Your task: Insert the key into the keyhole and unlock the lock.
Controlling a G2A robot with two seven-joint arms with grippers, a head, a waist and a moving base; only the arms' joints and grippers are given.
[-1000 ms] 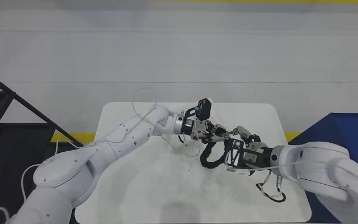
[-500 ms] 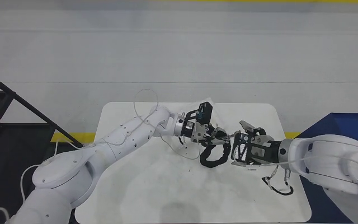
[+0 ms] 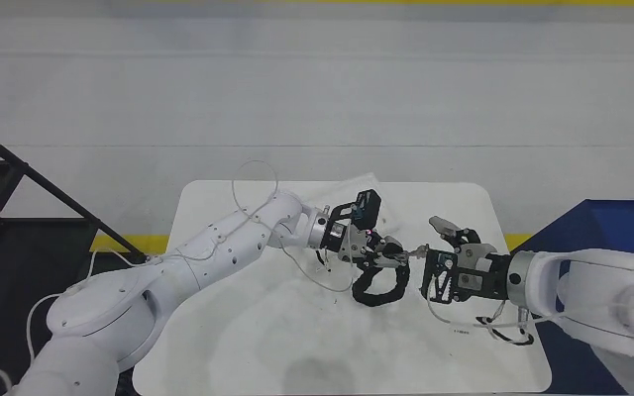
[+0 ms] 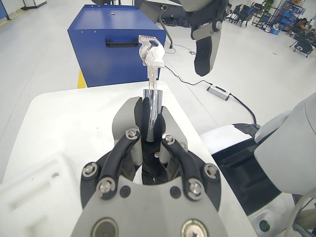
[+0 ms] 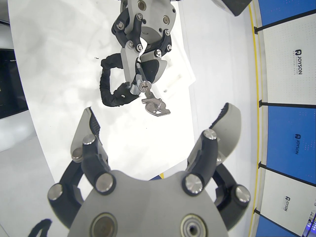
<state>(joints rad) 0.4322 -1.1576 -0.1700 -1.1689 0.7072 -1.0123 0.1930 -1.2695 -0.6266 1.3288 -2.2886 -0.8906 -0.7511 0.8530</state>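
Above the table, the left tool clamps the lock, key inserted.

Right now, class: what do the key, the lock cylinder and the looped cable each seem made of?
Key: silvery metal, dimpled matte head.
Lock cylinder: polished metal, probably chromed; mirror-bright reflections.
Looped cable: dull black sleeve, fabric or rubber perhaps; it looks wrinkled.
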